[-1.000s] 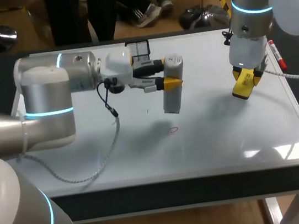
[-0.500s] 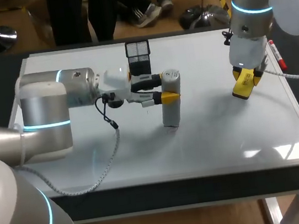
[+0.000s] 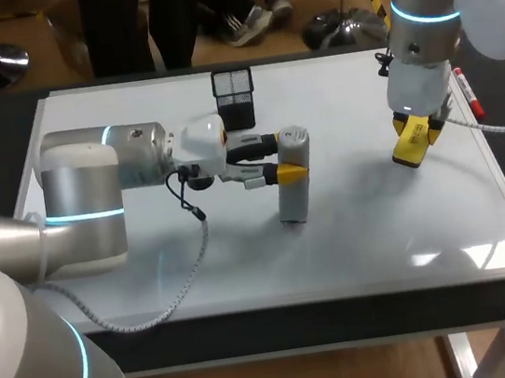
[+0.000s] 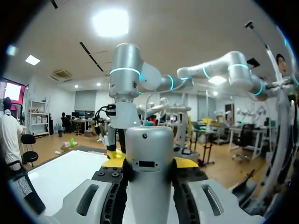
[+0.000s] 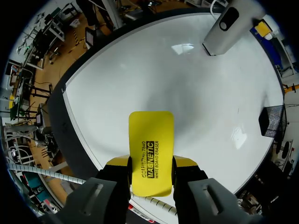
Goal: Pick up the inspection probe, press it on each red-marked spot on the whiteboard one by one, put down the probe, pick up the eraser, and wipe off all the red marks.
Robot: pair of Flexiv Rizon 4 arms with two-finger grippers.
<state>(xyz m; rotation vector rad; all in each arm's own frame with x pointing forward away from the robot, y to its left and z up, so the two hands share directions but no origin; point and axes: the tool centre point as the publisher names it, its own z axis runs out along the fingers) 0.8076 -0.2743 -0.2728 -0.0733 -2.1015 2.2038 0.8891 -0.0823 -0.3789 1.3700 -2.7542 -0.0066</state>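
- Left gripper point(image 3: 285, 154) clamped from both sides on the inspection probe point(image 3: 293, 183), yellow tips pressed flat against the grey barrel.
- Same grip up close in the left wrist view: probe point(image 4: 149, 154) upright between the fingers point(image 4: 187, 162), no gap to either side.
- Down from a raised, tilted pose a second ago to upright now, foot set on the whiteboard point(image 3: 380, 227), in front of the black mesh cup point(image 3: 234, 96) and slightly to its right.
- No sign now of the small red mark that lay bare a second ago on that same patch in front of the mesh cup; most likely hidden under the probe's foot.
- Judged from this: pressing step in hand, contact with the mark probably made, though not certain from above.
- Right gripper point(image 3: 413, 143) closed on the yellow eraser point(image 3: 409, 150), held above the board well to the right of the mesh cup, unmoved over the last second.
- No other red marks visible anywhere around the mesh cup, so possibly the last spot; after that, probe down and wiping with the eraser already held.
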